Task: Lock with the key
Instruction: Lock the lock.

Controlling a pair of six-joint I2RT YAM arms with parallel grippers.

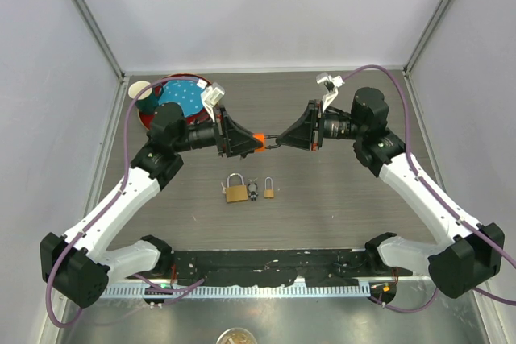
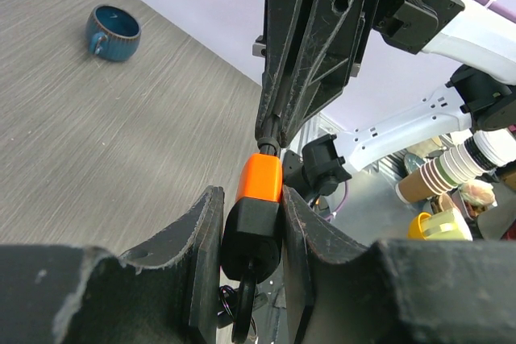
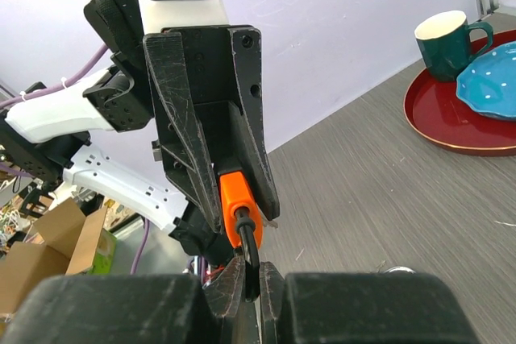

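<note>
An orange and black padlock [image 1: 259,138] hangs in mid-air between both grippers, above the table's middle. My left gripper [image 1: 251,142] is shut on its black end [image 2: 250,235], with the orange part [image 2: 260,179] sticking out past the fingertips and a dark ring hanging below. My right gripper [image 1: 279,139] is shut on the thin black shackle [image 3: 251,241] that leaves the orange body [image 3: 234,203]. A large brass padlock [image 1: 235,192], a small brass padlock [image 1: 269,192] and a small bunch of keys [image 1: 253,191] lie on the table below.
A red tray [image 1: 147,120] at the back left holds a blue plate [image 1: 181,98] and a cup [image 1: 145,93]; the tray also shows in the right wrist view [image 3: 451,122]. A dark blue cup [image 2: 113,31] stands on the table in the left wrist view.
</note>
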